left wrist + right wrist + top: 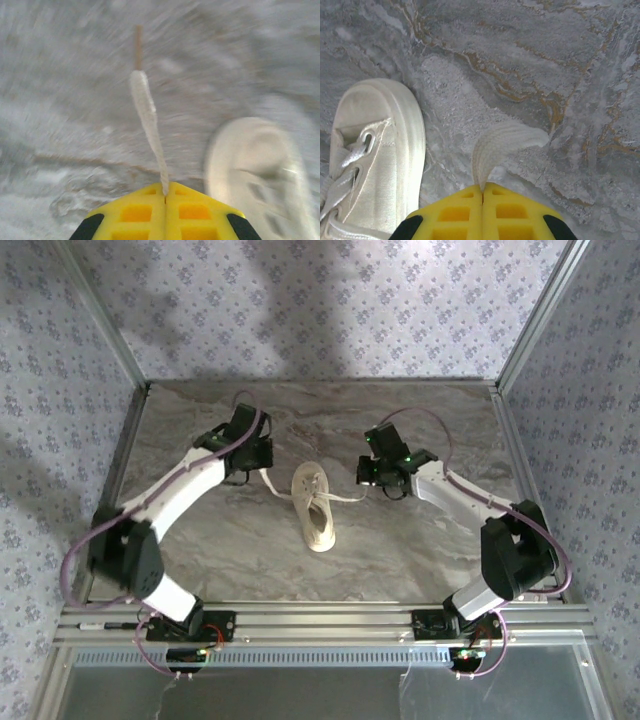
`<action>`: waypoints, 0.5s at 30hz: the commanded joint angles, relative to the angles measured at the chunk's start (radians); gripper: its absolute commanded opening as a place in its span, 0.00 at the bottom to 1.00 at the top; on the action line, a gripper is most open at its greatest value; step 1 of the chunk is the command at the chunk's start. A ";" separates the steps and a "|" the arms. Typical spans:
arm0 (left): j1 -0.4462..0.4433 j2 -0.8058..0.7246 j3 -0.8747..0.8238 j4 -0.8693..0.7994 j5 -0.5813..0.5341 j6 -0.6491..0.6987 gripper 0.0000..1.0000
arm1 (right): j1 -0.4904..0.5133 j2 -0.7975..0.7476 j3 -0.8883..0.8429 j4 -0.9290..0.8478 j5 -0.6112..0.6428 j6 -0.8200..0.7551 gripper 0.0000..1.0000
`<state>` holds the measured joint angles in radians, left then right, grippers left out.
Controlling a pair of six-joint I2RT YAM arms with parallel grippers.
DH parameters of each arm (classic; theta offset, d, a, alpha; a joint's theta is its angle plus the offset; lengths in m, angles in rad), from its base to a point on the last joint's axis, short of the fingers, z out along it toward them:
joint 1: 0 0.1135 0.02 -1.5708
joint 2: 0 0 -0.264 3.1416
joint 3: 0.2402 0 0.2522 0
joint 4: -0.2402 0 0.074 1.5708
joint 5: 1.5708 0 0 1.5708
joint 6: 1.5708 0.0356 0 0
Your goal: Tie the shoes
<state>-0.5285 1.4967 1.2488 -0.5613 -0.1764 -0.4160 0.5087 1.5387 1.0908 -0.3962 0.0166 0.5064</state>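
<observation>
A small cream sneaker (pixel 316 512) lies on the marble table (pixel 420 550) between my two arms, its toe pointing away from the bases. My left gripper (pixel 262 468) is just left of the shoe's toe, shut on a white lace (pixel 280 485). In the left wrist view the yellow jaws (pixel 165 189) pinch that lace (pixel 145 107), which ends in a brown tip (pixel 138 47); the shoe (pixel 255 170) is blurred at right. My right gripper (pixel 368 480) is right of the shoe, shut on the other lace (pixel 345 499). Its jaws (pixel 483 189) clamp the lace (pixel 502 142) beside the toe (pixel 380 135).
Patterned walls with metal frame posts (pixel 125 455) enclose the table on the left, back and right. A metal rail (pixel 320 625) carrying both arm bases runs along the near edge. Bare marble lies in front of the shoe.
</observation>
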 commanded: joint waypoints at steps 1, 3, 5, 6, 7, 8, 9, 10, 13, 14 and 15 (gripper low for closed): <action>-0.142 -0.087 0.002 0.068 -0.020 0.153 0.00 | -0.057 0.011 0.023 0.010 -0.114 -0.022 0.00; -0.243 -0.103 -0.018 0.123 -0.038 0.209 0.00 | -0.083 0.030 0.046 0.005 -0.157 -0.029 0.00; -0.349 -0.086 -0.045 0.201 -0.078 0.293 0.00 | -0.100 0.049 0.070 0.006 -0.197 -0.038 0.00; -0.387 -0.069 -0.049 0.222 -0.097 0.319 0.00 | -0.104 0.057 0.077 0.006 -0.210 -0.041 0.00; -0.423 -0.042 -0.046 0.237 -0.107 0.345 0.00 | -0.107 0.066 0.087 0.008 -0.222 -0.043 0.00; -0.451 -0.013 -0.035 0.244 -0.109 0.367 0.00 | -0.110 0.072 0.093 0.010 -0.239 -0.046 0.00; -0.479 0.012 -0.026 0.251 -0.115 0.383 0.00 | -0.113 0.079 0.093 0.013 -0.251 -0.049 0.00; -0.508 0.040 -0.014 0.259 -0.118 0.405 0.00 | -0.116 0.085 0.093 0.016 -0.263 -0.051 0.00; -0.588 0.111 0.018 0.288 -0.119 0.473 0.00 | -0.121 0.101 0.133 0.020 -0.289 -0.060 0.00; -0.610 0.141 0.034 0.292 -0.119 0.489 0.00 | -0.125 0.103 0.134 0.023 -0.298 -0.061 0.00; -0.624 0.165 0.050 0.291 -0.117 0.497 0.00 | -0.127 0.106 0.135 0.027 -0.306 -0.064 0.00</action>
<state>-1.1103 1.6222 1.2350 -0.3164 -0.2699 -0.0124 0.3946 1.6329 1.1904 -0.3790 -0.2329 0.4694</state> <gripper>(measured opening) 0.044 0.045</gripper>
